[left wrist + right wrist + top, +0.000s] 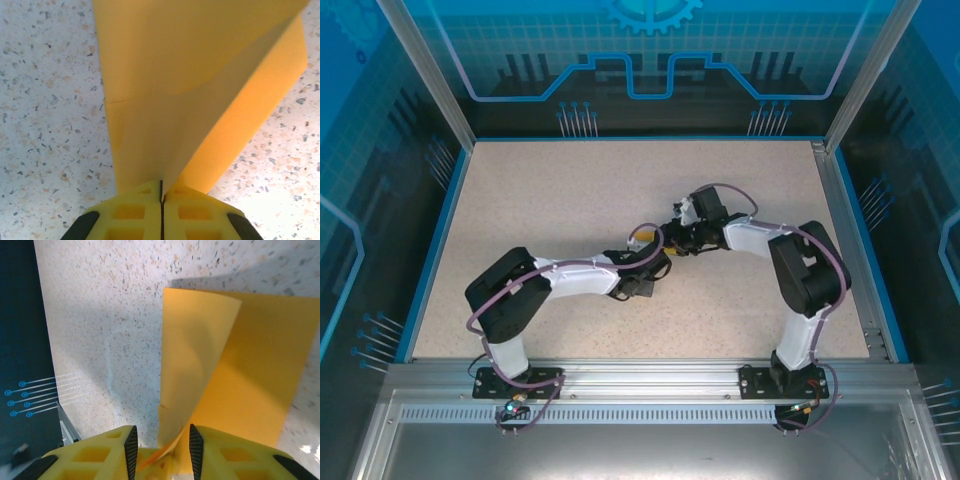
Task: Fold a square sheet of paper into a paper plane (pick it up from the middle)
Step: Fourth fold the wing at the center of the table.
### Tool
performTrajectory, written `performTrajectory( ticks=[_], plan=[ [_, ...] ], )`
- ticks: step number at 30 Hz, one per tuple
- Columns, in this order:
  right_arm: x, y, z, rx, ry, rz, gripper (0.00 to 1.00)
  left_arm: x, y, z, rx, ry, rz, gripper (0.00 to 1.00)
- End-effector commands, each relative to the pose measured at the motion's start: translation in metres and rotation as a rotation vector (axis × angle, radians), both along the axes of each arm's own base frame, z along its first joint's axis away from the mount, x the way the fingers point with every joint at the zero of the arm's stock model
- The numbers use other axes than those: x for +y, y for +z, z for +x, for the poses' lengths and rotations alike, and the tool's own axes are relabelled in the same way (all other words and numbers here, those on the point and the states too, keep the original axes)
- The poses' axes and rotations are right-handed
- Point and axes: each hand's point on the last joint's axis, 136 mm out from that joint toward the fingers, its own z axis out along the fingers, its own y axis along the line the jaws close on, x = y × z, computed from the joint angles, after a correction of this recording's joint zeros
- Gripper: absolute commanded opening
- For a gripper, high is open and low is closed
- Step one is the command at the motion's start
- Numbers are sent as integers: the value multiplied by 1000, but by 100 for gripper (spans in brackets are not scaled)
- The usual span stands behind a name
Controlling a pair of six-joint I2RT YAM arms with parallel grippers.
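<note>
I am pinching the sheet of paper (200,75) in my left pincer (161,195). Its yellow fingers are pressing flat together on the near corner, with only a thin dark seam showing between them. From that pinch the sheet is fanning out toward twelve o'clock: one smooth layer is lifting up, and a second one is lying on the table (45,100) and spreading toward two o'clock.

My right pincer (162,450) is standing apart. Its black pads (131,452) are leaving a clear gap, and a curled edge of the sheet is passing loosely between them, so that side is not clamping anything.

I judge that I am in the middle of an early fold, bringing one flap over the other, with no sharp crease pressed in yet. The next move is calling for me to lay the raised flap down edge to edge and then press along the bend while the left pinch is keeping the sheet from sliding.

The sheet is thin, matt and orange-yellow. It is bowing softly rather than kinking, so it is likely to spring back if let go. The table is hard, pale and speckled.

From above, both pincers are meeting just right of the table's middle, my left arm reaching in from seven o'clock and my right arm from four.
</note>
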Motion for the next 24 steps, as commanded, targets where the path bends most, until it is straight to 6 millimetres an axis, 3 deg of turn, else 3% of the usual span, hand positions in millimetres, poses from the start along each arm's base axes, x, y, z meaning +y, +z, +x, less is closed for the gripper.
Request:
performTrajectory(
  ticks=[1,6,12,24],
  plan=[
    [-24,12,-4,-34,-36,-52,38,-19,14,-1,28,-66,-171,8],
    [-40,17,-16,-59,-65,-93,42,-21,20,1,57,-82,-289,8],
    [-44,18,-26,-58,-76,-94,43,-24,19,0,111,-100,-434,8],
    [-18,16,-37,-54,-16,-84,40,-15,11,0,177,-62,-565,7]
  ],
)
